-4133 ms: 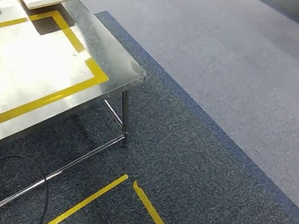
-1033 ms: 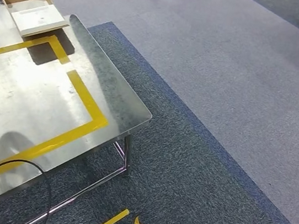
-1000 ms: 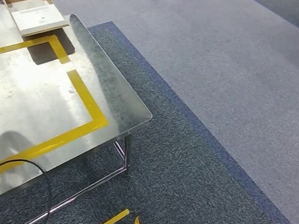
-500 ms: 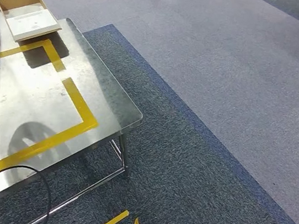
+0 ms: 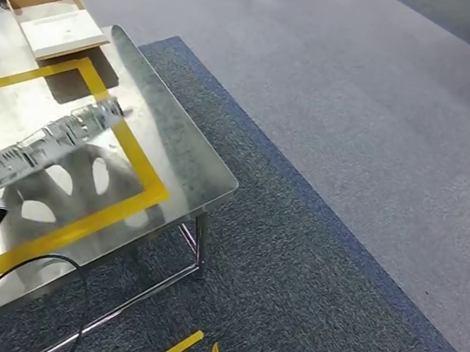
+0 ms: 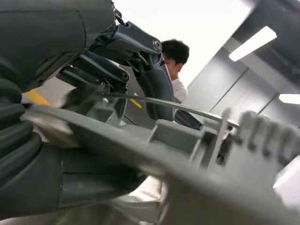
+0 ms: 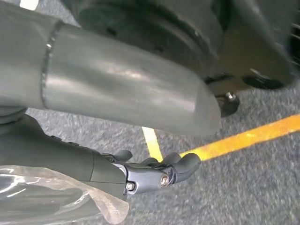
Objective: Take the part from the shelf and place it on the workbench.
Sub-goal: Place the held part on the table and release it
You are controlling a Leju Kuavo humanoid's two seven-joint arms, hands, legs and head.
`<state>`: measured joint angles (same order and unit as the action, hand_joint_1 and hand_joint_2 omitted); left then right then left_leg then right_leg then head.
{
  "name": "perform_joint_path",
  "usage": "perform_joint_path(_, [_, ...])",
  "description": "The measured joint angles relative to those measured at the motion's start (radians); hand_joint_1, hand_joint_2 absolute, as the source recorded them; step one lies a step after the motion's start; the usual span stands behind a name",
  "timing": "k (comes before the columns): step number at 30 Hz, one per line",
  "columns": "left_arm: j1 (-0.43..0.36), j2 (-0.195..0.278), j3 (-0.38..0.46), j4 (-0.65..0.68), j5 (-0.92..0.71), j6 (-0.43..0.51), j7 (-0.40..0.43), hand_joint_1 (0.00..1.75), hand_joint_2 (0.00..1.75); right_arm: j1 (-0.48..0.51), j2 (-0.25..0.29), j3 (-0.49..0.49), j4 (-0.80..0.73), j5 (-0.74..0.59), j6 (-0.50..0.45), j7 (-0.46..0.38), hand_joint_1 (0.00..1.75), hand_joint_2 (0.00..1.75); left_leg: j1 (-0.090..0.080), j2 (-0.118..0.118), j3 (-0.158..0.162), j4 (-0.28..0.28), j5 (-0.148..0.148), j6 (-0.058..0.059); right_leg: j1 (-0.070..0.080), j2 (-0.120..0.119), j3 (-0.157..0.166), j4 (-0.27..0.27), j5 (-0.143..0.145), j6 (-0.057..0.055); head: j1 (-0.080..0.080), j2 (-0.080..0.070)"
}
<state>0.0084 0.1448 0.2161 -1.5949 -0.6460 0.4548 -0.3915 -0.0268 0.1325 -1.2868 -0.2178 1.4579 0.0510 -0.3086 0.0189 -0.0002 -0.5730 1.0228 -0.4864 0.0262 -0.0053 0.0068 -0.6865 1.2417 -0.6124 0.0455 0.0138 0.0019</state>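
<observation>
Part [image 5: 49, 143], a perforated grey wheel cover, is held in the left robot hand [image 6: 106, 79]: from the left wrist view the dark fingers [image 6: 116, 40] curl over its upper edge and the thumb sits beneath, so it is gripped, not resting free. From the head view the wheel cover reaches away from that hand, up and to the right, its rim running diagonally across the steel surface [image 5: 177, 146]. It hangs over the area framed by yellow tape [image 5: 127, 148], its shadow falling on the metal below; I cannot tell whether its far end touches down. The right robot hand [image 7: 155, 171] hangs low over the carpet near a yellow floor line [image 7: 244, 136], fingers loosely apart and holding nothing. So the left one does the work, and my guess is the move left is simply downward inside the tape. A flat cardboard box [image 5: 60, 16] lies at the far corner, well apart. A person [image 6: 175, 58] stands beyond.
</observation>
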Motion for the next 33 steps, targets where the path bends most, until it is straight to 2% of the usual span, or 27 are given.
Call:
perform_joint_path(1, [0.001,0.017,-0.003,0.018,-0.038,-0.005,0.015,1.75,1.75,0.001,0.000,0.000,0.000,0.001,0.002,0.000,0.00,0.00,0.000,0.001,0.000,0.000,0.000,0.000,-0.001,0.000,-0.025,0.050,-0.013,0.002,0.000,0.000])
perform_joint_path(2, [0.001,0.033,-0.006,0.034,-0.067,-0.012,0.027,1.75,1.75,0.003,0.000,-0.001,0.000,0.001,0.003,0.000,0.00,0.00,0.000,0.002,0.000,0.000,0.000,0.000,-0.002,-0.001,-0.033,0.065,-0.008,0.002,0.000,0.000])
perform_joint_path(3, [0.001,0.049,-0.008,0.049,-0.089,-0.020,0.038,1.75,1.75,0.004,-0.001,-0.002,0.000,0.001,0.005,0.000,0.00,0.00,0.000,0.002,0.001,0.000,0.000,-0.001,-0.003,-0.001,-0.020,0.037,0.017,0.002,0.000,0.000])
perform_joint_path(5, [0.003,0.080,-0.013,0.078,-0.132,-0.032,0.063,1.75,1.75,0.005,-0.002,-0.003,0.000,0.002,0.007,0.000,0.00,0.00,0.000,0.001,0.003,0.001,-0.002,-0.005,-0.004,-0.001,0.049,-0.099,0.083,-0.001,0.001,0.000])
perform_joint_path(7, [0.005,0.112,-0.014,0.103,-0.200,-0.034,0.102,1.75,1.75,0.002,-0.003,-0.006,0.000,0.002,0.010,0.000,0.00,0.00,-0.002,0.000,0.002,0.003,-0.003,-0.018,-0.004,0.001,0.104,-0.206,0.112,-0.008,0.000,0.000])
perform_joint_path(8, [0.006,0.128,-0.015,0.114,-0.241,-0.033,0.123,1.75,1.75,0.002,-0.004,-0.007,0.000,0.002,0.010,0.000,0.00,0.00,-0.004,-0.001,0.001,0.003,-0.002,-0.024,-0.002,0.002,0.113,-0.223,0.112,-0.013,-0.001,0.000])
perform_joint_path(11, [0.009,0.170,-0.019,0.140,-0.315,-0.029,0.161,1.75,1.75,0.005,-0.004,-0.010,0.000,0.002,0.012,0.000,0.00,0.00,0.000,-0.001,-0.001,0.006,-0.008,-0.041,-0.002,0.002,0.117,-0.231,0.117,-0.031,-0.002,0.000])
perform_joint_path(13, [0.011,0.190,-0.021,0.152,-0.323,-0.028,0.168,1.75,1.75,0.006,-0.004,-0.011,0.000,0.001,0.012,-0.001,0.00,0.00,0.001,-0.001,-0.027,0.072,-0.052,-0.049,-0.004,0.000,0.119,-0.236,0.120,-0.044,-0.005,0.000])
perform_joint_path(15, [0.013,0.199,-0.023,0.164,-0.325,-0.027,0.171,1.75,1.75,0.005,-0.005,-0.011,0.000,0.001,0.012,-0.001,0.00,0.00,0.001,-0.001,-0.083,0.199,-0.113,-0.052,-0.001,0.000,0.120,-0.235,0.119,-0.051,-0.007,0.000])
perform_joint_path(16, [0.015,0.202,-0.024,0.170,-0.326,-0.027,0.171,1.75,1.75,0.006,-0.005,-0.011,0.000,0.001,0.012,-0.001,0.00,0.00,0.001,-0.001,-0.106,0.250,-0.128,-0.052,0.002,-0.001,0.121,-0.235,0.118,-0.053,-0.007,0.000])
perform_joint_path(17, [0.017,0.203,-0.026,0.175,-0.327,-0.027,0.171,1.75,1.75,0.007,-0.005,-0.012,0.000,0.001,0.012,0.000,0.00,0.00,0.001,-0.001,-0.116,0.270,-0.126,-0.051,0.004,-0.001,0.122,-0.235,0.117,-0.054,-0.007,0.000])
perform_joint_path(18, [0.018,0.206,-0.027,0.179,-0.328,-0.027,0.171,1.75,1.75,0.007,-0.005,-0.012,0.000,0.002,0.012,0.000,0.00,0.00,0.001,-0.001,-0.109,0.253,-0.104,-0.048,0.006,-0.001,0.124,-0.235,0.116,-0.055,-0.007,0.000])
perform_joint_path(20, [0.019,0.212,-0.029,0.183,-0.328,-0.027,0.171,1.75,1.75,0.007,-0.005,-0.012,0.000,0.002,0.013,-0.001,0.00,0.00,-0.001,-0.001,-0.053,0.131,-0.034,-0.040,0.009,0.000,0.130,-0.235,0.113,-0.055,-0.007,0.000])
perform_joint_path(21, [0.019,0.215,-0.030,0.184,-0.328,-0.027,0.171,1.75,1.75,0.006,-0.005,-0.012,0.000,0.002,0.013,-0.001,0.00,0.00,-0.003,-0.001,-0.024,0.068,-0.010,-0.035,0.011,0.000,0.132,-0.234,0.111,-0.053,-0.006,0.000])
perform_joint_path(22, [0.018,0.218,-0.030,0.185,-0.328,-0.027,0.171,1.75,1.75,0.006,-0.005,-0.012,0.000,0.002,0.013,-0.001,0.00,0.00,-0.006,0.000,-0.006,0.027,0.000,-0.032,0.013,0.000,0.131,-0.233,0.110,-0.050,-0.006,0.000])
perform_joint_path(25, [0.017,0.224,-0.034,0.187,-0.339,-0.031,0.181,1.75,1.75,0.005,-0.005,-0.012,0.000,0.002,0.013,-0.001,0.00,0.00,-0.010,0.000,0.002,0.000,-0.001,-0.022,0.013,-0.001,0.127,-0.233,0.109,-0.035,-0.006,0.000])
perform_joint_path(27, [0.016,0.231,-0.038,0.188,-0.365,-0.042,0.203,1.75,1.75,0.005,-0.006,-0.013,0.000,0.002,0.013,-0.001,0.00,0.00,-0.006,0.000,0.005,-0.008,0.004,-0.013,0.012,-0.002,0.116,-0.214,0.092,-0.024,-0.003,0.000])
perform_joint_path(28, [0.016,0.234,-0.040,0.189,-0.380,-0.047,0.215,1.75,1.75,0.004,-0.006,-0.013,0.000,0.002,0.013,-0.001,0.00,0.00,-0.003,0.000,0.007,-0.012,0.006,-0.008,0.012,-0.002,0.098,-0.178,0.070,-0.018,-0.001,0.000])
perform_joint_path(30, [0.016,0.237,-0.043,0.194,-0.400,-0.052,0.230,1.75,1.75,0.005,-0.006,-0.015,0.000,0.002,0.014,-0.001,0.00,0.00,-0.002,0.002,0.007,-0.013,0.006,-0.004,0.007,-0.002,0.042,-0.063,0.014,-0.010,0.003,0.000])
perform_joint_path(31, [0.016,0.238,-0.045,0.199,-0.407,-0.053,0.235,1.75,1.75,0.006,-0.006,-0.016,0.000,0.001,0.016,-0.001,0.00,0.00,-0.002,0.002,0.007,-0.013,0.005,-0.003,0.004,-0.002,0.015,-0.009,-0.004,-0.006,0.004,0.000])
perform_joint_path(32, [0.017,0.238,-0.046,0.204,-0.412,-0.054,0.238,1.75,1.75,0.008,-0.006,-0.017,0.000,0.001,0.016,-0.002,0.00,0.00,-0.002,0.002,0.007,-0.012,0.005,-0.003,0.001,-0.002,0.000,0.018,-0.006,-0.003,0.004,0.000])
perform_joint_path(33, [0.019,0.238,-0.047,0.209,-0.415,-0.054,0.240,1.75,1.75,0.009,-0.007,-0.019,0.000,0.000,0.017,-0.002,0.00,0.00,-0.001,0.002,0.007,-0.012,0.004,-0.003,-0.002,-0.003,0.001,0.013,0.009,0.000,0.004,0.000])
